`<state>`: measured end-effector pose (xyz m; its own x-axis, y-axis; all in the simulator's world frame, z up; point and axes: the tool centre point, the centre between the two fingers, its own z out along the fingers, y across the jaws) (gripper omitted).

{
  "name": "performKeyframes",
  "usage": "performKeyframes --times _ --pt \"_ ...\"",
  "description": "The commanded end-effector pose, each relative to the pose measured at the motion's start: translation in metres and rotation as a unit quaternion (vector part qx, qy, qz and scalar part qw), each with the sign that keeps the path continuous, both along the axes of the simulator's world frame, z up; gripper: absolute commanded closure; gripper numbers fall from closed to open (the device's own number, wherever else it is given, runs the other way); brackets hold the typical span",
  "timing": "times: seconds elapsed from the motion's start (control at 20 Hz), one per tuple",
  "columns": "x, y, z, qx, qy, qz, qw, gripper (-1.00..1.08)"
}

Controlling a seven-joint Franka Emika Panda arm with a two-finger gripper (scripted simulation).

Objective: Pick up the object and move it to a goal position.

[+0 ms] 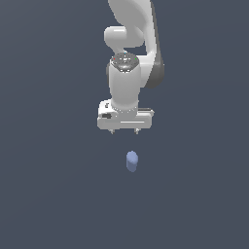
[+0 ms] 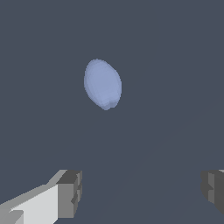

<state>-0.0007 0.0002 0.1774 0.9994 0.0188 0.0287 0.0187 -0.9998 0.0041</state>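
The object (image 1: 132, 161) is a small light blue-purple cylinder with a rounded top, standing upright on the dark grey floor. In the wrist view the object (image 2: 103, 84) appears as a pale blue oval, seen from above. My white gripper (image 1: 124, 132) hangs above the floor, in the picture just above the object and slightly toward the exterior view's left. Its two short fingertips are spread wide. In the wrist view the gripper (image 2: 142, 192) is open, with grey pads (image 2: 70, 192) far apart and nothing between them. The object lies outside the gap.
The white arm (image 1: 131, 44) rises behind the gripper out of the frame. A plain dark grey floor (image 1: 48, 194) fills the rest of both views.
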Motion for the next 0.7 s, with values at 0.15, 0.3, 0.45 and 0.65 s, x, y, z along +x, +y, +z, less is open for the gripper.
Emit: performKeyframes --times 0.15,0.3,0.45,0.65 --pt "0.0 0.002 -0.001 0.0 0.0 0.005 1.0 -0.92" --pt "0.001 0.002 -0.001 0.0 0.0 0.007 1.0 -0.92" --pt "0.004 0.003 -0.002 -0.001 0.001 0.014 0.9999 -0.92" --pt "0.013 0.006 -0.004 -0.002 0.002 0.031 0.9995 -0.92"
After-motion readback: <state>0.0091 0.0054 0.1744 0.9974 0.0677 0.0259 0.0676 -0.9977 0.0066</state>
